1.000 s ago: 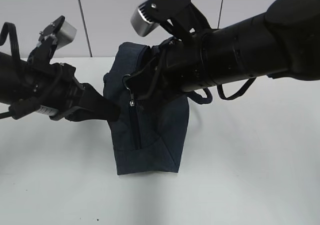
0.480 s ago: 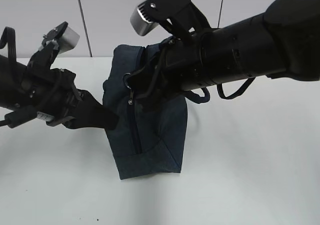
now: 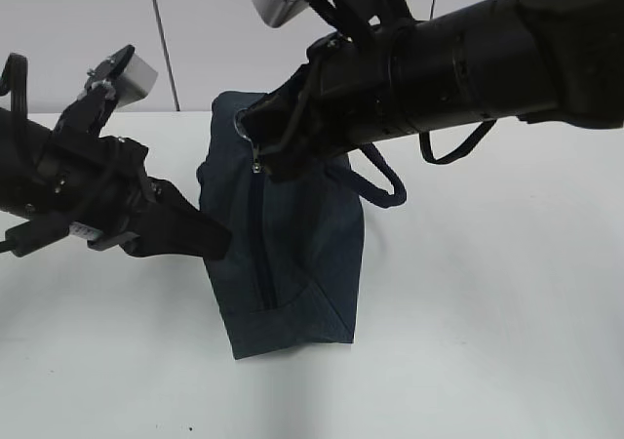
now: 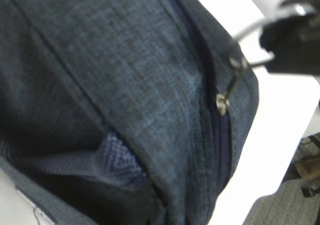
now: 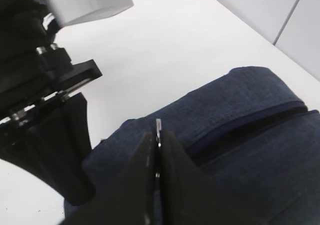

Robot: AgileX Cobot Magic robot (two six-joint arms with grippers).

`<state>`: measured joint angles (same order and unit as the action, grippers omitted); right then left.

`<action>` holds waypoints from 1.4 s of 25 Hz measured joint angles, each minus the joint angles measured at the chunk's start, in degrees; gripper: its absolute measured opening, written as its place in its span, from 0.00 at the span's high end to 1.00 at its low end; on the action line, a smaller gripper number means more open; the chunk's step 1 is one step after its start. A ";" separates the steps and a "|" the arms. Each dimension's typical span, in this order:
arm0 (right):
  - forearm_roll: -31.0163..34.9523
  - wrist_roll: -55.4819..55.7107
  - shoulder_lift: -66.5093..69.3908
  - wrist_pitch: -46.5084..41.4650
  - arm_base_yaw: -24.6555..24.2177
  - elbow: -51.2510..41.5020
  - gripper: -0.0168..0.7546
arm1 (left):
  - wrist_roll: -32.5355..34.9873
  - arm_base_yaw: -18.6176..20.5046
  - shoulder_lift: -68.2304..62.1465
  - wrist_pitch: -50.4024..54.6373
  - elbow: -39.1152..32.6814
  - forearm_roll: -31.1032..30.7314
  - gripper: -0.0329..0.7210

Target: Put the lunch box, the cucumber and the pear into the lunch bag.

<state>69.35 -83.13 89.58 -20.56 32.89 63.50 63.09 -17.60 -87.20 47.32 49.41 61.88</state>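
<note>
The dark navy lunch bag [image 3: 297,263] stands on end on the white table, its zipper running down the side facing me. My right gripper [image 3: 252,144] is shut on the metal ring pull [image 5: 158,126] near the bag's top; the ring [image 4: 248,32] and zipper slider [image 4: 220,102] also show in the left wrist view. My left gripper [image 3: 216,237] is shut on the bag's fabric at its left side, and navy cloth [image 4: 125,85] fills its wrist view. The lunch box, the cucumber and the pear are out of view.
The bag's padded loop handle [image 3: 386,181] hangs on its right side under the right arm. White table [image 3: 487,312] spreads around the bag. A pale panelled wall [image 3: 195,29] stands behind the table.
My right gripper has risen with the ring pull, and the zipper slider has moved up along the bag. The left gripper sank slightly and keeps its hold on the fabric.
</note>
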 joint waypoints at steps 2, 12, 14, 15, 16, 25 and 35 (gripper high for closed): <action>0.00 0.00 0.00 0.25 -0.26 0.00 0.97 | 0.00 0.05 0.00 1.13 0.00 -0.53 0.97; 0.55 0.13 1.42 1.01 -5.52 1.63 0.97 | 0.00 0.10 0.00 7.16 0.00 -2.16 0.97; 0.55 0.13 2.44 0.45 -6.39 2.85 0.97 | 0.00 0.10 0.00 8.27 0.00 -2.38 0.97; 0.55 0.13 3.00 0.45 -6.67 3.39 0.97 | 0.00 0.10 -0.05 8.88 0.00 -2.44 0.97; 0.55 0.13 3.74 0.45 -6.82 4.14 0.97 | 0.00 0.10 -0.04 9.58 0.00 -2.57 0.97; -0.03 0.13 11.74 0.33 -7.26 11.51 0.97 | 0.00 0.10 -0.04 14.92 0.00 -3.36 0.97; -0.26 0.13 16.69 -1.40 -10.99 14.95 0.97 | 0.00 0.10 -0.04 15.08 0.00 -3.22 0.97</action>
<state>69.08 -83.00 106.27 -21.96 21.90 78.45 63.09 -17.49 -87.24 62.40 49.41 58.66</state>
